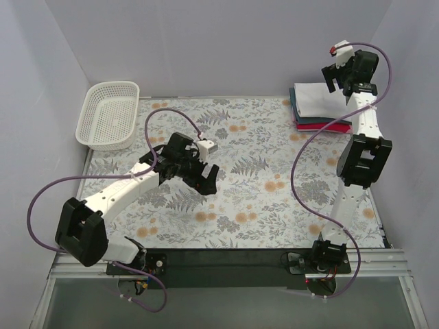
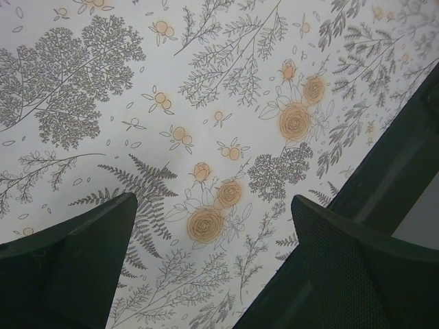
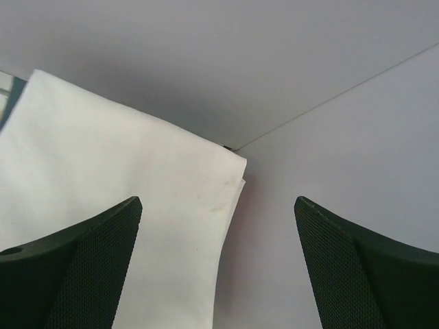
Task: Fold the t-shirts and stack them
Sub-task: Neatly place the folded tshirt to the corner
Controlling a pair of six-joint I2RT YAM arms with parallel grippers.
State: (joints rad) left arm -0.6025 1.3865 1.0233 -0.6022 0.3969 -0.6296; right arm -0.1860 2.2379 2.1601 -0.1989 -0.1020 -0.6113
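A folded white t-shirt point(image 1: 314, 100) lies on top of a stack at the far right corner, over a dark teal shirt point(image 1: 293, 104) and a red shirt point(image 1: 321, 126). In the right wrist view the white shirt point(image 3: 103, 226) fills the left, its corner near the wall. My right gripper point(image 1: 334, 74) point(image 3: 218, 226) is open and empty, raised above the stack's far right side. My left gripper point(image 1: 207, 179) point(image 2: 214, 226) is open and empty, above the bare floral cloth at mid table.
A white mesh basket point(image 1: 108, 114) stands at the far left corner. The floral table cloth point(image 1: 247, 171) covers the table. Grey walls point(image 1: 226, 41) close the back and sides. The right arm point(image 1: 360, 161) stands along the right edge.
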